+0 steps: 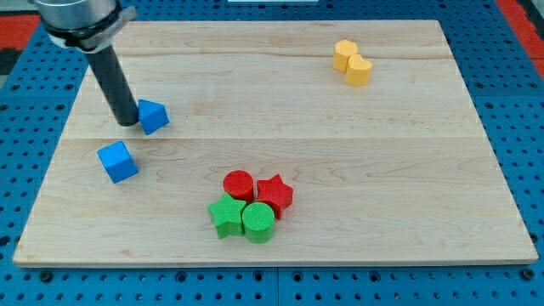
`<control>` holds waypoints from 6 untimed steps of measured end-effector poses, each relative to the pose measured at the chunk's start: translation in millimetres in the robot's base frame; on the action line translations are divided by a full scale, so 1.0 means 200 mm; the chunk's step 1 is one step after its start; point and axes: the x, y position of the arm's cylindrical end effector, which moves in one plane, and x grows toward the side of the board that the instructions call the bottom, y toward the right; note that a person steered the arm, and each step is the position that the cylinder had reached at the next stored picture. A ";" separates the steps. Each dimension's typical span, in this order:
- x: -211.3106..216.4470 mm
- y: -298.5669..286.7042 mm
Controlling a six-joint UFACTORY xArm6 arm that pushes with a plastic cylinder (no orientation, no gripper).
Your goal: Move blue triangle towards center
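Observation:
The blue triangle [153,116] lies on the wooden board [357,161] at the view's left, above the middle row. My tip [127,122] rests on the board right against the triangle's left side. A blue cube [117,161] lies below and a little to the left of the tip, apart from it.
A red cylinder [239,184], a red star [274,195], a green star [226,216] and a green cylinder [258,222] cluster at the bottom middle. Two yellow blocks [352,63] sit touching at the top right. Blue pegboard surrounds the board.

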 end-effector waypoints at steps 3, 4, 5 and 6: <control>-0.05 0.41; -0.05 0.52; -0.04 0.65; 0.01 0.69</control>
